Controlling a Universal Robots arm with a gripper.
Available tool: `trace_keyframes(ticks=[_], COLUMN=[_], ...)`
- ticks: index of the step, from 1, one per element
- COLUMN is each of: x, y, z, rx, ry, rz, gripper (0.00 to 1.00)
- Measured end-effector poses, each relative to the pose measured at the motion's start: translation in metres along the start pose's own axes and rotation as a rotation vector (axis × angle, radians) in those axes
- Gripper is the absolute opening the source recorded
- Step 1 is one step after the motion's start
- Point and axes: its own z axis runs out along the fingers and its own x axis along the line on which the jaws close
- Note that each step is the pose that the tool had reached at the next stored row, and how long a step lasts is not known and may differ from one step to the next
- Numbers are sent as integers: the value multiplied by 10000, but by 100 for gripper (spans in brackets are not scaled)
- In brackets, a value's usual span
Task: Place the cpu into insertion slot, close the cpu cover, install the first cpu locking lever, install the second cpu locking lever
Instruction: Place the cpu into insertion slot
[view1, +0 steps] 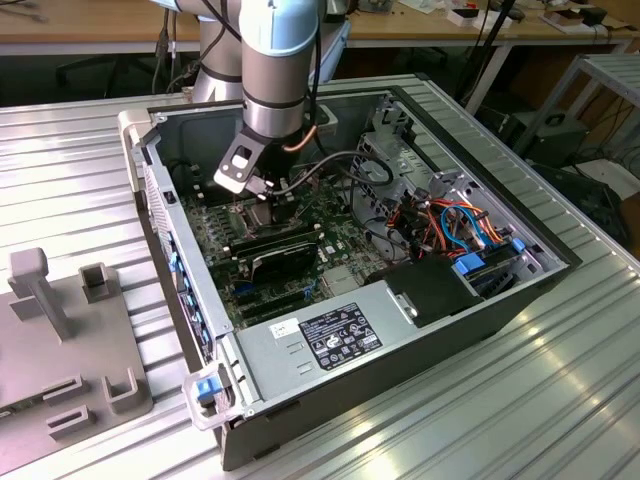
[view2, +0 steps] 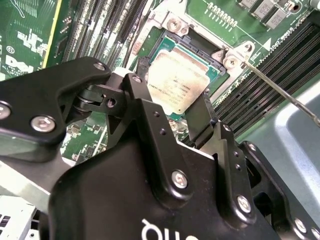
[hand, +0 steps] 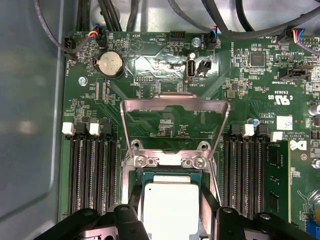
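Gripper (view2: 172, 92) housing, black and closest to the lens in the second wrist view, carries two dark fingers (view2: 202, 120) that bracket the cpu (view2: 176, 82) on opposite edges; both appear to touch it, so the judgement is a closed grasp on the chip rather than a released one; clamping force cannot be verified.

Exterior view, from its left to its right: grey fixture plate (view1: 70, 340) on the ribbed table (view1: 60, 160), well apart from the work; open computer case (view1: 188, 285); the arm reaches down into it, gripper low over the motherboard (view1: 330, 225); power supply (view1: 340, 335) nearer the camera; cable bundle (view1: 460, 225) towards the exterior view's right.

First wrist view, in order across: one bank of black memory slots (hand: 92, 175); the insertion slot (hand: 167, 173) with the cpu lying flat inside its rim; another bank of the same slots.

Controlling relation: the cpu sits directly between the fingertips and within the insertion slot, square to it and level as far as the uncovered part shows; being square, it has no long axis. The cpu cover (hand: 175, 102) stands raised on its hinge at the slot edge beyond the chip, not closed; a thin locking lever (view2: 280, 94) lies swung out beside the slot, unlatched. Judgement: placement at or near completion; cover and both levers not yet done.
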Motion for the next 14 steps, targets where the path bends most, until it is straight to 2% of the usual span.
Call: trace_keyframes(ticks=[2,7,14], x=[0,1,9], y=[0,0,15], z=[1,8,17], rx=[33,60,60], ry=[0,-2,-1], rz=[2,6,10], gripper=[55,55,55])
